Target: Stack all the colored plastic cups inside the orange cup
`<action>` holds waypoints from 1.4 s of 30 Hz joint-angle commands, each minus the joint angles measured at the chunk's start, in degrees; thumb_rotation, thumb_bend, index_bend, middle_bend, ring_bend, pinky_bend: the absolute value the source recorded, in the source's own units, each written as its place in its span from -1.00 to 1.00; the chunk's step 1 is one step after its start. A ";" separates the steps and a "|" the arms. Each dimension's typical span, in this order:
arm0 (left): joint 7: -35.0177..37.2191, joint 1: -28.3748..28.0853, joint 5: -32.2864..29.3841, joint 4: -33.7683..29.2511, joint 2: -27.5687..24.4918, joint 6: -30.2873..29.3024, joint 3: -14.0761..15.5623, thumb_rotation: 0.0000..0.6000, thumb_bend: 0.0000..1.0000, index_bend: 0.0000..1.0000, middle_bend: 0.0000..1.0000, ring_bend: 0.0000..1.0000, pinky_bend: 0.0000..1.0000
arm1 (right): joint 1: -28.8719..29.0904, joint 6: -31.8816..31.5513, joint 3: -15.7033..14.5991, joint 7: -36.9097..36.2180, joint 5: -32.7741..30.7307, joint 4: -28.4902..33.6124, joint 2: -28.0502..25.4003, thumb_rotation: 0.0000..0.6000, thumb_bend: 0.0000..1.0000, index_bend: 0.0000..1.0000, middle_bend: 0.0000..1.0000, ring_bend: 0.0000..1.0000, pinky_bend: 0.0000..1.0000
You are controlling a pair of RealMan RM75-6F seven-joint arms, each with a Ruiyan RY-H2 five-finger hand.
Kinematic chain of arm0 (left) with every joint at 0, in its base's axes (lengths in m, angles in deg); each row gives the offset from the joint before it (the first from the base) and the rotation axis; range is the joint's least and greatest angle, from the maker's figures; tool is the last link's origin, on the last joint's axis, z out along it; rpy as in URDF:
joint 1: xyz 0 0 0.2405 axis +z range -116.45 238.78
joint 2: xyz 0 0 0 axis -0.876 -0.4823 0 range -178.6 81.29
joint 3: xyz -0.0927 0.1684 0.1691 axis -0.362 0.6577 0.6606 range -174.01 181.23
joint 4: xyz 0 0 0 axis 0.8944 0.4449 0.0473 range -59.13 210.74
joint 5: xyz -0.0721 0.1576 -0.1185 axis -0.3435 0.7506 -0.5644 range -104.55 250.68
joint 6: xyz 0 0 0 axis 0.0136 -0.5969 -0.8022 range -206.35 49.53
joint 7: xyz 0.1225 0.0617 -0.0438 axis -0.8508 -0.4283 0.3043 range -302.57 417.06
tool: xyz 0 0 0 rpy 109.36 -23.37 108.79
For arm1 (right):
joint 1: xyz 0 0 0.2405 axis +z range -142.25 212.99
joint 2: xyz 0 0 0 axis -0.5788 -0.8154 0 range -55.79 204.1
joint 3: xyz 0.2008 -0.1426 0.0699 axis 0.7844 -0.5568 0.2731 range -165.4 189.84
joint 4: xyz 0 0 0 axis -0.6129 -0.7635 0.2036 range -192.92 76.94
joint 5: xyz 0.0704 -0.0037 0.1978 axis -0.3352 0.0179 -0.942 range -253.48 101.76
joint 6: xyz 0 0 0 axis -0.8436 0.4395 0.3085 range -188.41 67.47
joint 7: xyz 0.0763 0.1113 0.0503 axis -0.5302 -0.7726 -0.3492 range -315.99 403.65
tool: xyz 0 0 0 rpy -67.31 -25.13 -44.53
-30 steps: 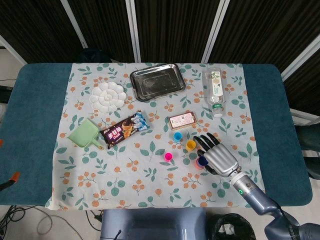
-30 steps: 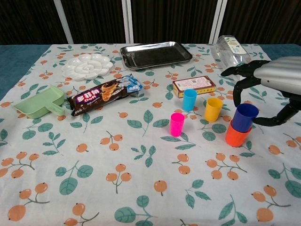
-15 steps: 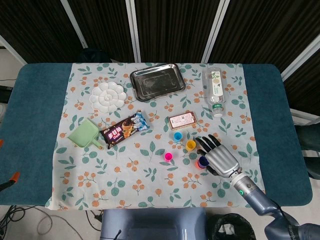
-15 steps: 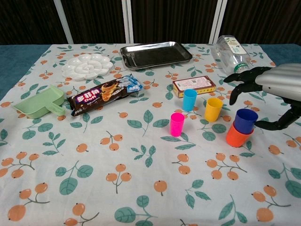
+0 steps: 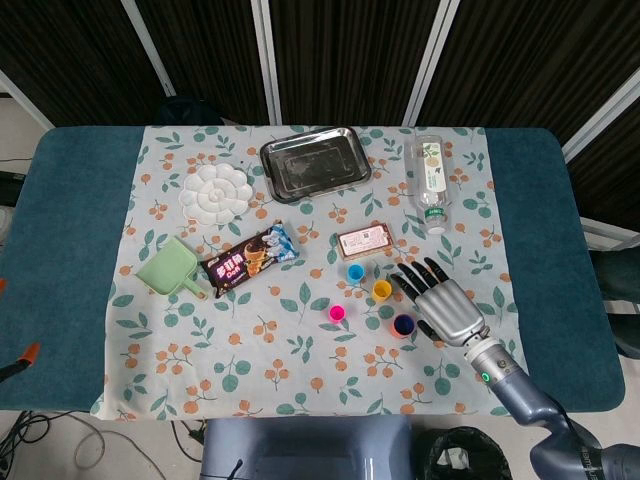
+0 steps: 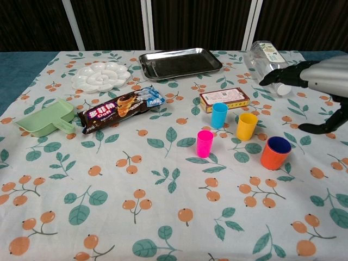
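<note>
Now seated fully down inside the orange cup [image 6: 275,155], with only a dark rim showing at the mouth: the blue cup [image 6: 279,144], which stood proud of it a second ago. Lifted clear and drawn toward the right edge of the chest view: the right robot hand [image 6: 322,81], fingers spread apart and holding nothing, earlier curled close around the stack. Seen from the head view as a silver robot hand [image 5: 448,307] in the lower right, just beside the nested pair [image 5: 403,324], fingertips pointing toward the upper left. No left robot hand in the chest view; only its fingertips at the far left edge of the head view.

Standing upright and apart from the stack, left of it in the chest view: yellow cup [image 6: 246,126] nearest, light blue cup [image 6: 219,115] just behind and left of that, pink cup [image 6: 205,143] furthest left and nearer the camera. None touching another.

Elsewhere on the counter [image 5: 70,230], over the leaf-printed cloth [image 6: 163,196]: small flat box [image 6: 224,99] just behind the light blue cup; clear plastic bottle [image 6: 266,61] lying on its side at the upper right, partly behind the robot hand's fingers; metal tray [image 6: 180,62] at top centre; white flower-shaped palette [image 6: 100,76] at upper left; dark snack packet [image 6: 120,109] lying slantwise below it; green scoop [image 6: 45,120] at the far left.
</note>
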 commanded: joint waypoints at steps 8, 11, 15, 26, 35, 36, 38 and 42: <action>-0.03 0.00 -0.06 -0.04 0.00 0.00 -0.03 1.00 -0.63 -0.82 -0.84 -0.99 -1.00 | 6.43 6.43 4.51 6.46 -9.18 -1.40 -0.81 1.00 -0.12 -0.91 -1.00 -0.93 -1.00; 0.01 -0.01 -0.12 0.00 -0.02 0.00 -0.07 1.00 -0.63 -0.82 -0.84 -0.99 -1.00 | 7.94 7.99 5.05 7.20 -11.44 -2.71 0.57 1.00 -0.12 -0.89 -1.00 -0.94 -1.00; 0.21 0.00 -0.30 0.09 -0.07 -0.02 -0.21 1.00 -0.63 -0.82 -0.84 -0.99 -1.00 | 9.77 9.82 4.98 8.38 -13.65 -5.03 2.74 1.00 -0.12 -0.85 -1.00 -0.94 -1.00; 0.49 -0.07 -0.63 0.23 0.05 0.23 -0.31 1.00 -0.63 -0.82 -0.84 -0.99 -1.00 | 10.98 11.30 3.50 7.38 -14.56 -6.66 5.76 1.00 -0.12 -0.63 -1.00 -0.94 -1.00; 0.54 -0.07 -0.82 0.28 0.07 0.24 -0.40 1.00 -0.63 -0.82 -0.84 -0.99 -1.00 | 11.68 10.64 2.57 7.45 -13.52 -8.70 8.20 1.00 -0.12 -0.58 -1.00 -0.94 -1.00; 0.56 -0.08 -0.87 0.29 0.07 0.25 -0.44 1.00 -0.63 -0.82 -0.84 -0.99 -1.00 | 11.76 10.54 2.47 7.49 -13.51 -9.12 8.51 1.00 -0.13 -0.58 -1.00 -0.94 -1.00; 0.61 -0.06 -1.01 0.30 0.08 0.21 -0.52 1.00 -0.63 -0.82 -0.84 -0.99 -1.00 | 11.85 10.48 2.35 7.40 -13.60 -9.63 8.90 1.00 -0.12 -0.57 -1.00 -0.93 -1.00; 0.55 -0.08 -1.13 0.30 0.13 0.25 -0.56 1.00 -0.63 -0.82 -0.84 -0.99 -1.00 | 11.97 10.23 2.12 7.07 -13.68 -10.54 9.58 1.00 -0.13 -0.55 -1.00 -0.93 -1.00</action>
